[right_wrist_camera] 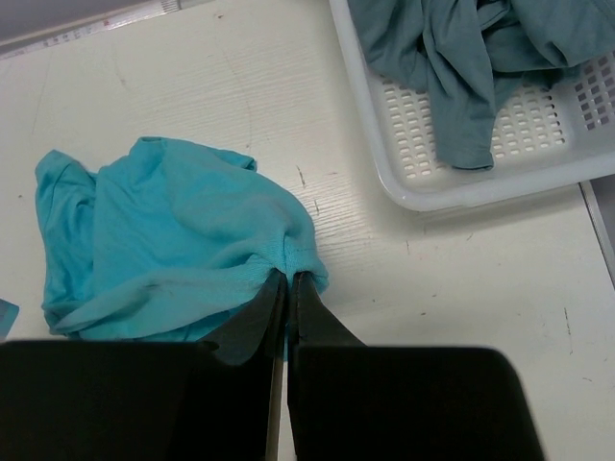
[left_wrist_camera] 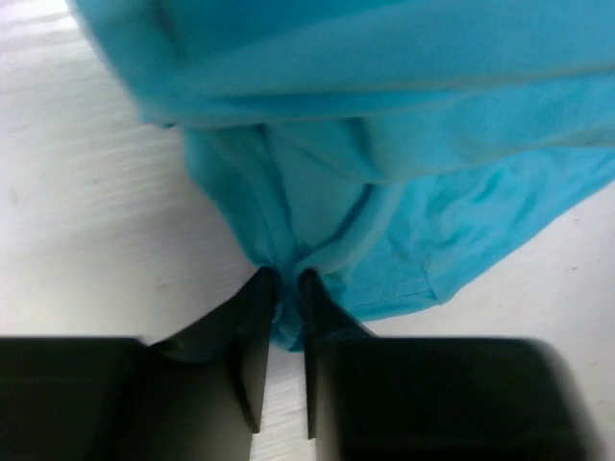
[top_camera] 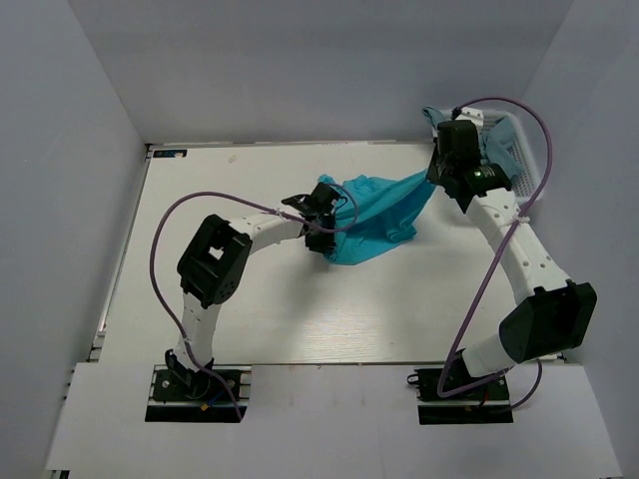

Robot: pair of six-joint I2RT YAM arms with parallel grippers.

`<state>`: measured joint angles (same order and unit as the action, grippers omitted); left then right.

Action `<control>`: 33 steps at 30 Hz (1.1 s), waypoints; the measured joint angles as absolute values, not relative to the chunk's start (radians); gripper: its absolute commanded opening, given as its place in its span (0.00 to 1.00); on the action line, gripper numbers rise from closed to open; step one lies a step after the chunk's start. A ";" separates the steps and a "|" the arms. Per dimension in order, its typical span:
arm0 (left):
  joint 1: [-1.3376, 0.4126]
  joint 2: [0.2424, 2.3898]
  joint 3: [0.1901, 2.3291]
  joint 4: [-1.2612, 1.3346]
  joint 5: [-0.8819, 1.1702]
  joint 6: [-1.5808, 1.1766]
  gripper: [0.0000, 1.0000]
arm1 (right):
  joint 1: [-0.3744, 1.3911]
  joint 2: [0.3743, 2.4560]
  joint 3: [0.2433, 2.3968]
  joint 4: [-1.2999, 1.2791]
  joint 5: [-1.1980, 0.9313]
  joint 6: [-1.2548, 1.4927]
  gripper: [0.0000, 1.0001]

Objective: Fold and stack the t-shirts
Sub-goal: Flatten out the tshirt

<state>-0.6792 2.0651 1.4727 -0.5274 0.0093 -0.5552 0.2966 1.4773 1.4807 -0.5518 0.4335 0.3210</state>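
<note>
Currently we list: one turquoise t-shirt [top_camera: 374, 215], unfolded, mid-table toward one o'clock, strung between left gripper [left_wrist_camera: 285, 288] and right gripper [right_wrist_camera: 288, 280], each pinching its edge. Grey-blue t-shirts [right_wrist_camera: 461, 58] crumpled in white lattice basket [right_wrist_camera: 413, 182], two o'clock. Nothing folded or stacked.

Left arm [top_camera: 268, 230] and right arm [top_camera: 521, 254]: my white links are joined by bulky black housings [top_camera: 213, 261], each arm rising from a black base plate [top_camera: 195, 394]. A purple cable [top_camera: 153, 261] loops from each base plate up the arm. Farthest from the base plate, my left claw [left_wrist_camera: 283, 279] and right claw [right_wrist_camera: 288, 279] carry flat, black, tapering fingers [left_wrist_camera: 242, 346].
</note>
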 measured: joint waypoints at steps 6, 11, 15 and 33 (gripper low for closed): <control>-0.708 2.080 1.486 -0.501 0.017 -0.577 0.00 | 0.273 1.474 1.475 -0.551 0.414 0.334 0.00; -0.722 2.049 1.487 -0.545 -0.113 -0.620 0.00 | 0.260 1.455 1.475 -0.551 0.414 0.327 0.00; -0.716 1.933 1.519 -0.636 -0.289 -0.634 0.00 | 0.255 1.426 1.494 -0.551 0.424 0.295 0.00; -0.710 1.111 1.830 -0.855 -0.910 -0.570 0.00 | 0.251 1.132 1.755 -0.559 0.622 0.168 0.00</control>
<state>-0.7097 1.1107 1.8297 -0.8547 -0.9100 -0.5705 0.2508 1.1316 1.7546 -0.5587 0.6224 0.1680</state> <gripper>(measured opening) 0.025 0.015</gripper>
